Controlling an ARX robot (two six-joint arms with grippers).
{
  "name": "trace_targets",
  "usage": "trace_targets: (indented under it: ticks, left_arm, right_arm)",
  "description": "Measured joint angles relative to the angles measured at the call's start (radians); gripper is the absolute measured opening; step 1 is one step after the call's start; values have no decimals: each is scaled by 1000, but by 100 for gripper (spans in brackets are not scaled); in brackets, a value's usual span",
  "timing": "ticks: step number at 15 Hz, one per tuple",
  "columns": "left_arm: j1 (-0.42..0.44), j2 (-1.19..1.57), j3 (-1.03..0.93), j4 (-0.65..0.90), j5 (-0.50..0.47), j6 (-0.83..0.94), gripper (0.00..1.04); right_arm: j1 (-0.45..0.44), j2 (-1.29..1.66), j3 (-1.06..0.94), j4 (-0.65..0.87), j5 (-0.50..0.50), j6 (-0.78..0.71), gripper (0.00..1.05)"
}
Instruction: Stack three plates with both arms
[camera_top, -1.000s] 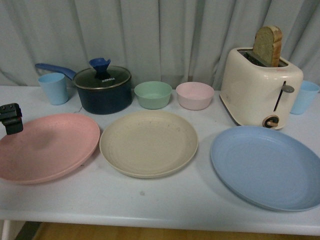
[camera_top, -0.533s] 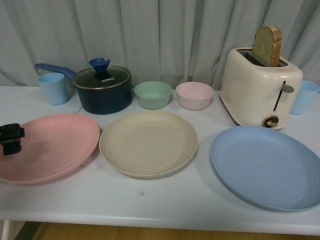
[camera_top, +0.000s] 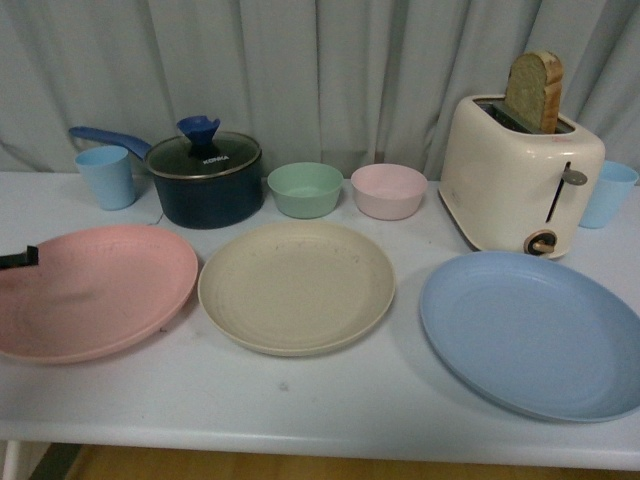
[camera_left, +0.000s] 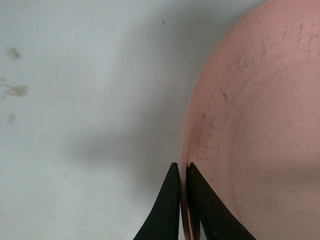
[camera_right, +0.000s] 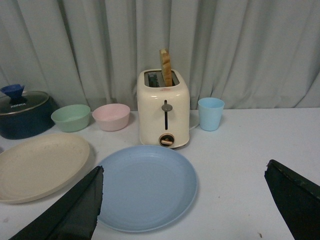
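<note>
Three plates lie in a row on the white table: the pink plate (camera_top: 100, 290) at the left, the beige plate (camera_top: 296, 285) in the middle, the light blue plate (camera_top: 530, 335) at the right. My left gripper (camera_top: 18, 258) shows only as a black sliver at the pink plate's left rim. In the left wrist view the left gripper (camera_left: 182, 170) is shut on the rim of the pink plate (camera_left: 260, 125). My right gripper (camera_right: 185, 167) stands wide open with nothing in it, hanging over the table short of the blue plate (camera_right: 145, 185). The beige plate (camera_right: 40, 165) lies beside that one.
Behind the plates stand a dark blue pot with a lid (camera_top: 205, 178), a green bowl (camera_top: 306, 189), a pink bowl (camera_top: 390, 191), a cream toaster (camera_top: 520, 185) holding a bread slice, and a blue cup at each end (camera_top: 106, 176) (camera_top: 610, 192). A grey curtain closes the back.
My left gripper has dropped from above the pink plate's left edge down to its rim and closed on it. The other plates have not moved.
</note>
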Motion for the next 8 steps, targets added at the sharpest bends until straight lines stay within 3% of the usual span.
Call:
trace_targets:
  ticks: [5, 6, 8]
  left_arm:
    - [29, -238, 2, -46, -40, 82, 3]
    - [-11, -300, -10, -40, -32, 85, 3]
    - [-185, -400, -39, -15, 13, 79, 3]
  right_arm:
    - [0, 0, 0, 0, 0, 0, 98]
    - [0, 0, 0, 0, 0, 0, 98]
    - [0, 0, 0, 0, 0, 0, 98]
